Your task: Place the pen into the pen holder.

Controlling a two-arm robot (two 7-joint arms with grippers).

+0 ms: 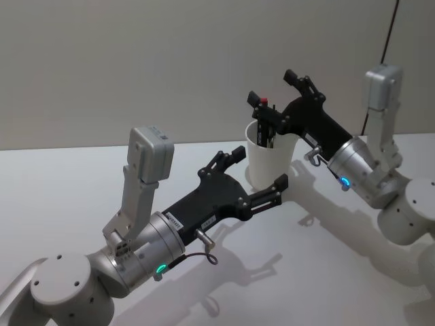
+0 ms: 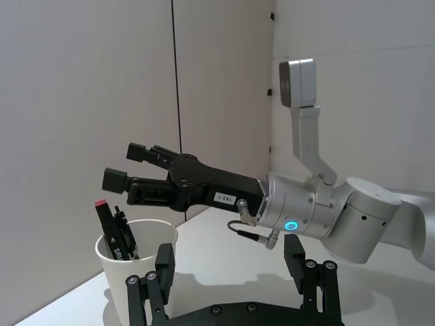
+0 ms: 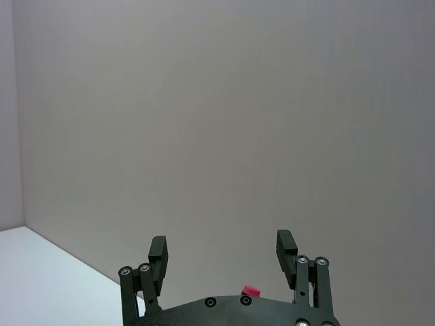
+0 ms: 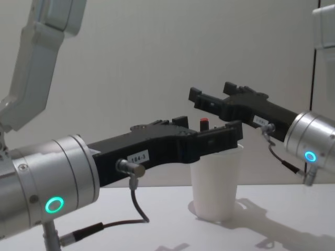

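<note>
Head view: the pen (image 1: 266,126) stands nearly upright inside the cup (image 1: 270,161), its red-capped end poking just above the rim, so the placing looks done. The right hand (image 1: 275,92) hovers just above and behind the cup, fingers spread and empty; the pen lies straight below it, long axis vertical. The left hand (image 1: 259,174) is held above the counter (image 1: 68,176), fingers spread off the cup's near-left side, gripping nothing. The right hand is nearer the pen.
</note>
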